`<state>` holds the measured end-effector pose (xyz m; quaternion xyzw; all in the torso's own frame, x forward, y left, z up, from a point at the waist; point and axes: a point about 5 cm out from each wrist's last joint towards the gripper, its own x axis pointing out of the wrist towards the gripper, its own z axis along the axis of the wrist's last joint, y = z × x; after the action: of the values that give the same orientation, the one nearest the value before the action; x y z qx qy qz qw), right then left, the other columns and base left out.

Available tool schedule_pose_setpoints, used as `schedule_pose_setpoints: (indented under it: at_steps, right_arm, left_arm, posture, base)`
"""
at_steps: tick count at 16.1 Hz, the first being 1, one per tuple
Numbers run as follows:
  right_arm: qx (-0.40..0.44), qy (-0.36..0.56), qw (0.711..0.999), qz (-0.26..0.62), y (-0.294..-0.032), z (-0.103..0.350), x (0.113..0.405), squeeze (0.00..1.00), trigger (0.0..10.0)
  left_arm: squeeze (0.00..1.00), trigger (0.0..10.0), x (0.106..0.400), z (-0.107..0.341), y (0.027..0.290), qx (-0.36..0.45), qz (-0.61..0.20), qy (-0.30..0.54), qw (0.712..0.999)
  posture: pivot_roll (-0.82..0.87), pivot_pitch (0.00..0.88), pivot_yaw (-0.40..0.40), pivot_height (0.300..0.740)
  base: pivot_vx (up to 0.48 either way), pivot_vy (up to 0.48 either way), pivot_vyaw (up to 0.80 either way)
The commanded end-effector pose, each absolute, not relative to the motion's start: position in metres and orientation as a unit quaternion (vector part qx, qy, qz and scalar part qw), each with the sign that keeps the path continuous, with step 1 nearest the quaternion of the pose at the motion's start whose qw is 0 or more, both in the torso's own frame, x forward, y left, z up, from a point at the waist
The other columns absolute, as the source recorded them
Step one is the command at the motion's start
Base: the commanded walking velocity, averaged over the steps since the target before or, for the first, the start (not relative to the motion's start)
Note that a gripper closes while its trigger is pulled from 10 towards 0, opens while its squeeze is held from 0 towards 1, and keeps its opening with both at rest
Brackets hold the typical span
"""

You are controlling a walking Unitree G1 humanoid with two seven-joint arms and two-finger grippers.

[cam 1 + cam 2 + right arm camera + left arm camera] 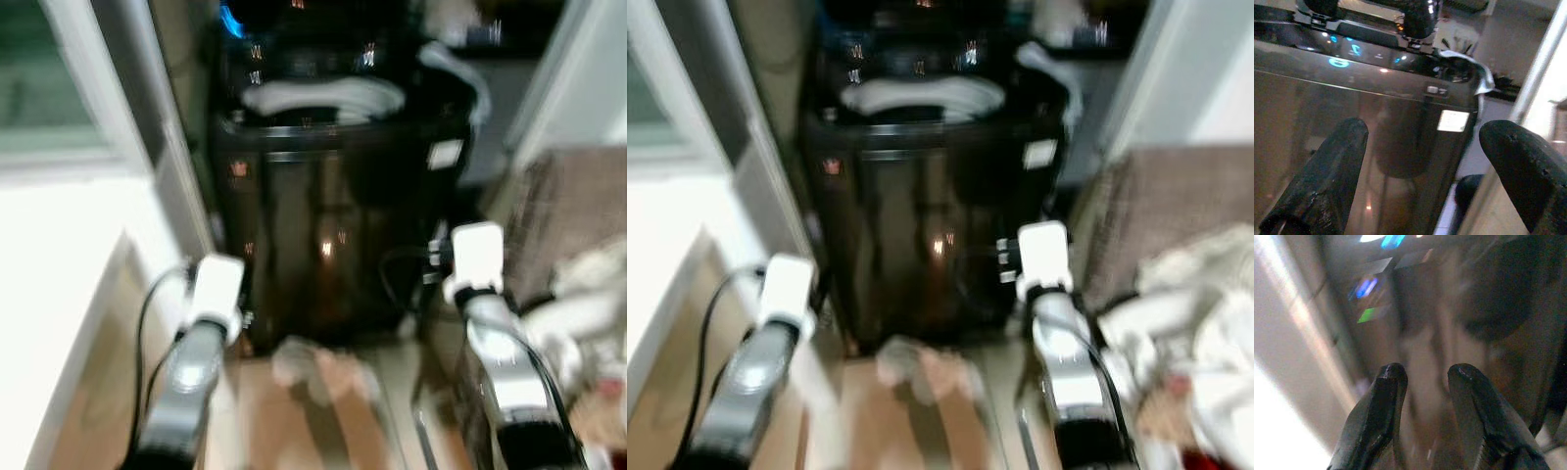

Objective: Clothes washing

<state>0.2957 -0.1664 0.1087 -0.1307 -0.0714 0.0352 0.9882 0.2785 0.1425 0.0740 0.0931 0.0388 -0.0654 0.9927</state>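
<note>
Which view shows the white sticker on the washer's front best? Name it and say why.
The right wrist view: the white sticker sits large and fairly sharp on the dark washing machine, between the open right gripper's fingers. Both eye views show it as a small blurred patch. The left wrist view gives blurred glossy panel.

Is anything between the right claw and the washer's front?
No. In the right wrist view the open right claw faces the washer across bare space.
</note>
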Motion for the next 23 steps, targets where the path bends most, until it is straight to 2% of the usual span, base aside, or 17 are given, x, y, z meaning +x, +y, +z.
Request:
schedule_pose_setpoints:
  at_steps: [1,6,9,11,13,15,17,18,23]
  right_arm:
    - [-0.145,-0.093,0.984,0.041,-0.167,0.118,0.3,0.0,10.0]
    - [-0.168,-0.121,0.978,0.03,-0.17,0.13,0.304,0.0,10.0]
    - [-0.195,-0.17,0.966,0.015,-0.173,0.151,0.305,0.0,10.0]
    - [-0.202,-0.218,0.954,-0.026,-0.184,0.18,0.306,0.0,10.0]
    - [-0.194,-0.226,0.953,-0.051,-0.195,0.19,0.307,0.0,10.0]
    - [-0.171,-0.21,0.958,-0.092,-0.211,0.193,0.31,0.0,10.0]
    - [-0.095,-0.126,0.98,-0.119,-0.228,0.176,0.318,0.0,10.0]
    - [-0.095,-0.126,0.98,-0.119,-0.228,0.176,0.318,0.0,10.0]
    - [0.023,-0.023,0.991,-0.133,-0.252,0.17,0.346,0.0,10.0]
  left_arm:
    - [0.0,10.0,0.283,0.084,0.135,0.097,-0.073,0.014,0.993]
    - [0.0,10.0,0.29,0.088,0.135,0.104,-0.078,0.003,0.991]
    - [0.0,10.0,0.295,0.092,0.132,0.113,-0.087,-0.008,0.99]
    - [0.0,10.0,0.298,0.092,0.128,0.114,-0.096,-0.008,0.989]
    - [0.0,10.0,0.299,0.092,0.125,0.115,-0.106,-0.008,0.988]
    - [0.0,10.0,0.301,0.092,0.123,0.118,-0.114,-0.01,0.986]
    - [0.0,10.0,0.304,0.095,0.123,0.117,-0.115,-0.012,0.986]
    - [0.0,10.0,0.304,0.095,0.123,0.117,-0.115,-0.012,0.986]
    - [0.0,10.0,0.3,0.103,0.135,0.136,-0.114,-0.016,0.984]
  posture:
    - [-0.16,0.0,0.004,0.74]
    - [-0.19,0.0,0.023,0.74]
    - [-0.2,0.0,0.039,0.74]
    - [-0.23,0.0,0.053,0.74]
    - [-0.23,0.0,0.06,0.74]
    - [-0.24,0.0,0.064,0.74]
    - [-0.24,0.0,0.067,0.74]
    - [-0.24,0.0,0.067,0.74]
    - [-0.18,0.071,0.093,0.74]
  base:
    - [0.0,0.0,-0.76]
    - [0.0,0.0,-0.75]
    - [0.0,0.0,-0.76]
    - [0.0,0.0,-0.74]
    - [0.0,0.0,-0.74]
    - [0.0,0.0,-0.74]
    - [0.0,0.0,-0.74]
    - [0.0,0.0,-0.74]
    - [0.0,0.0,0.0]
